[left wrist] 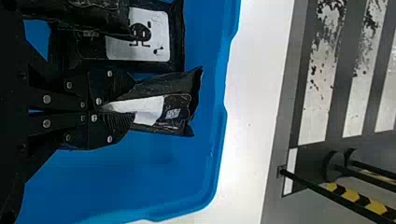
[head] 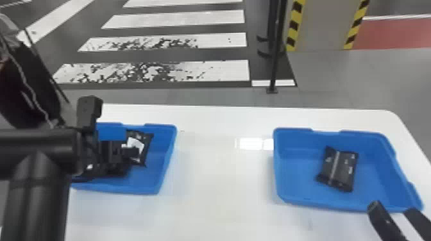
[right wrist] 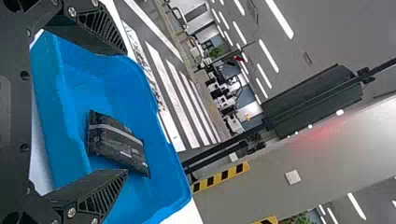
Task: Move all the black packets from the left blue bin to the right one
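Observation:
My left gripper (head: pixel 130 152) is down inside the left blue bin (head: pixel 165 160), beside a black packet with a white label (head: pixel 147 141). In the left wrist view, the left gripper (left wrist: pixel 112 108) is shut on the near end of a black packet (left wrist: pixel 181 85); another black packet (left wrist: pixel 177 44) with a white label lies alongside, partly under dark wrapping. One black packet (head: pixel 344 170) lies flat in the right blue bin (head: pixel 282 173). Just outside that bin's near right corner, my right gripper (head: pixel 396 210) stands open; the right wrist view shows the gripper (right wrist: pixel 126 112) with its fingers wide apart.
Both bins stand on a white table (head: pixel 221 179), with a wide stretch of tabletop between them. A dark pole (head: pixel 274 57) rises from the floor beyond the table's far edge. The left arm covers the left bin's left side in the head view.

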Robot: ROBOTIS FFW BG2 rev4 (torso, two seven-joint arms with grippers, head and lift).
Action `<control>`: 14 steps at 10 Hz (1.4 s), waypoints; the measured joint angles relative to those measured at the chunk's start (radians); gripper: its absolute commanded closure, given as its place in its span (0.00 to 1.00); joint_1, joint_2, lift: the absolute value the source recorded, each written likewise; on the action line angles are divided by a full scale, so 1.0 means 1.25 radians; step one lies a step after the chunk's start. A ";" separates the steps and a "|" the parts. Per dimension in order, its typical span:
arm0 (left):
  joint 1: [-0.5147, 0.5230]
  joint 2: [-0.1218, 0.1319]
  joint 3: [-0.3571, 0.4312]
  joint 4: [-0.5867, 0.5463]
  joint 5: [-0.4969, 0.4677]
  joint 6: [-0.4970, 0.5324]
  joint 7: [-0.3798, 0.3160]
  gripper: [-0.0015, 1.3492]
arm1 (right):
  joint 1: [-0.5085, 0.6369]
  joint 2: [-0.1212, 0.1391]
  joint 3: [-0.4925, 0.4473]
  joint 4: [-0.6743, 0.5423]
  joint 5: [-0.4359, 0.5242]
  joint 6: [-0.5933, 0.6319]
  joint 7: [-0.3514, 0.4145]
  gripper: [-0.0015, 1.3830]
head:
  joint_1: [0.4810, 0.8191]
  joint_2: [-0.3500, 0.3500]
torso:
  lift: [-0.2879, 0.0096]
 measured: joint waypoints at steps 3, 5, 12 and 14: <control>0.122 -0.002 0.015 -0.178 0.114 -0.038 -0.044 0.90 | -0.002 -0.002 0.015 -0.027 -0.006 0.001 0.013 0.09 | 0.63 0.59 | 0.48; 0.203 -0.018 0.002 -0.255 0.215 -0.103 -0.073 0.90 | -0.010 -0.005 0.035 -0.041 -0.029 0.007 0.026 0.09 | 0.63 0.50 | 0.48; 0.246 -0.026 -0.227 -0.261 0.464 -0.189 -0.099 0.90 | -0.146 -0.042 0.144 -0.005 -0.064 0.120 0.067 0.10 | 0.63 0.24 | 0.48; 0.226 -0.022 -0.269 -0.254 0.496 -0.185 -0.100 0.90 | -0.182 -0.050 0.168 0.007 -0.065 0.132 0.074 0.10 | 0.63 0.22 | 0.48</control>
